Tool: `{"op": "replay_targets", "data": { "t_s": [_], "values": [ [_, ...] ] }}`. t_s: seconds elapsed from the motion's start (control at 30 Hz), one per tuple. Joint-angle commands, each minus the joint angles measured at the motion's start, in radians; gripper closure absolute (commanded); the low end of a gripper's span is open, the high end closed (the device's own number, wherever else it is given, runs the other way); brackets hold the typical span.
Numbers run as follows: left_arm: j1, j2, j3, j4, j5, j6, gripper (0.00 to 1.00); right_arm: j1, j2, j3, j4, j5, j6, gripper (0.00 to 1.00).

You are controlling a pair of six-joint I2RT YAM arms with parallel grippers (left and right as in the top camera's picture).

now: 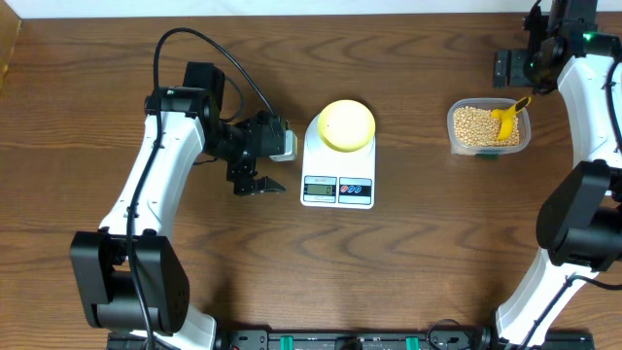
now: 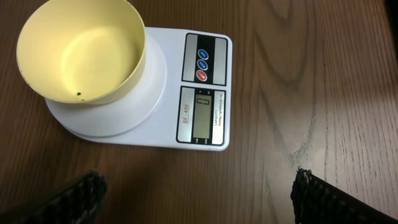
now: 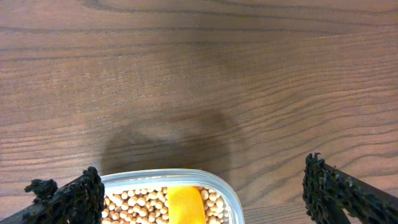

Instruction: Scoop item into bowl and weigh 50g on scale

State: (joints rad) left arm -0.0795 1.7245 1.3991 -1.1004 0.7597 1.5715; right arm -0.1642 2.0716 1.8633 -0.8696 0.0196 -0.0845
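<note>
Empty bowl sits on scale. Beans in clear box, well right on tabletop, yellow scoop lying in them. Left end effector, right end effector both wide open, empty. Right: lower straight, pinch scoop handle, keep level.

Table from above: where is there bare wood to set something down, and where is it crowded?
Bare wood lies between the scale and the bean container, and across the whole front strip below the scale. It is tight between the left hand and the scale, and around the container beside the right arm.
</note>
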Motion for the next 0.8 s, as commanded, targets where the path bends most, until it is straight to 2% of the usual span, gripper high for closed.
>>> {"op": "replay_targets", "data": {
  "t_s": [0.0, 0.77],
  "values": [
    [0.001, 0.000, -0.008, -0.008, 0.002, 0.010, 0.03, 0.003, 0.008, 0.013, 0.002, 0.007, 0.001, 0.01],
    [0.001, 0.000, -0.008, -0.008, 0.002, 0.010, 0.02, 0.003, 0.007, 0.014, -0.003, -0.030, -0.003, 0.01]
  ]
}}
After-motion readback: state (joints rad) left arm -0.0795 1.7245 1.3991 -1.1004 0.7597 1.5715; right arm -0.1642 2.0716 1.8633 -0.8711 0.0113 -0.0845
